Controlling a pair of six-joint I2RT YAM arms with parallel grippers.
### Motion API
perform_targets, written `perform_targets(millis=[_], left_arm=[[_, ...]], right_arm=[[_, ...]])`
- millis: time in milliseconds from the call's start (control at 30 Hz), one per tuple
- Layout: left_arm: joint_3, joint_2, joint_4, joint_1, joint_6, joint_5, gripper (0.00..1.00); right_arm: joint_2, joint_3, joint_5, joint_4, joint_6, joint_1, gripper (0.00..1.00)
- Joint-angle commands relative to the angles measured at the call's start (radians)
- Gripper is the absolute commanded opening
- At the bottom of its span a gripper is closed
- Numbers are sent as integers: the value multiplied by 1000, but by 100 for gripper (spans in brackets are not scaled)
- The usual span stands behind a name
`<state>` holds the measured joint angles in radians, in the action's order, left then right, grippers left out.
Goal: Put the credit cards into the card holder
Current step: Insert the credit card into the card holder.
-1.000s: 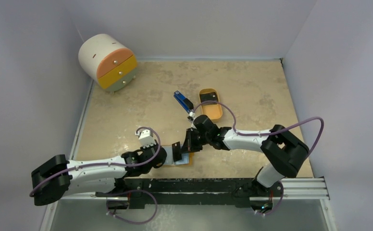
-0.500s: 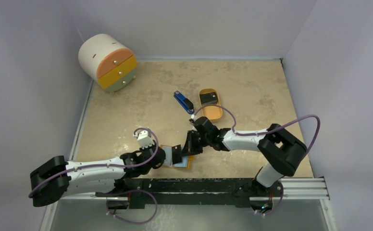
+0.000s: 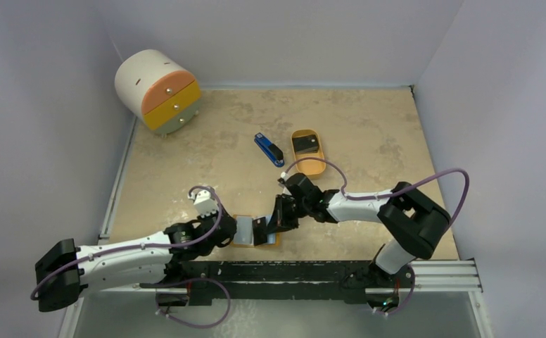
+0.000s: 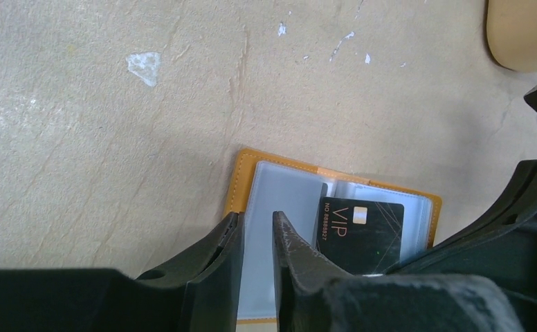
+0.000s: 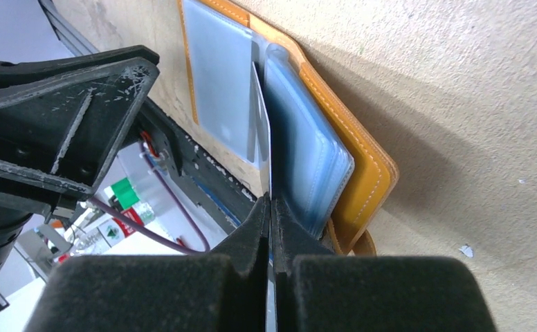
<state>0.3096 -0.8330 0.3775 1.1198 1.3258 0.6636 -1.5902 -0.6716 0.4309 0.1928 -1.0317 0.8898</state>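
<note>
The orange card holder (image 3: 245,232) lies open near the table's front edge, its clear sleeves facing up (image 4: 279,194). A black credit card marked VIP (image 4: 362,228) stands among the sleeves, seen edge-on in the right wrist view (image 5: 263,138). My right gripper (image 5: 270,197) is shut on that card beside the orange cover (image 5: 362,173); from above it sits at the holder's right side (image 3: 270,224). My left gripper (image 4: 255,216) hangs over the holder's left sleeve, narrowly open, with the sleeve showing through the gap (image 3: 233,232). Another dark credit card (image 3: 305,144) rests in the oval tray.
The oval orange tray (image 3: 314,166) and a blue-and-black stapler-like bar (image 3: 269,149) lie mid-table. A round drawer cabinet (image 3: 159,90) stands at the back left. The black rail (image 3: 312,271) runs along the front edge just in front of the holder. Walls enclose the table.
The left arm drew back to the left and its jaws parted slightly. The right gripper carried the card down toward the holder. The holder's pale left sleeve now lies uncovered.
</note>
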Motion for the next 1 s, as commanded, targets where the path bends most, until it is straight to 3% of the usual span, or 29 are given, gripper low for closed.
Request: perform_targets(millis=[0,400,967], left_arm=[[21,-10,47,3,3,3,22],[-43,-92,-83,3,9,-43,18],[-74,-74,-95,3,16,-61,18]], right_arm=[[22,10,50,8,-14,-4,0],[-16,29,102,58,-43,-3,0],[-7,110,30,195,-135,-36,0]])
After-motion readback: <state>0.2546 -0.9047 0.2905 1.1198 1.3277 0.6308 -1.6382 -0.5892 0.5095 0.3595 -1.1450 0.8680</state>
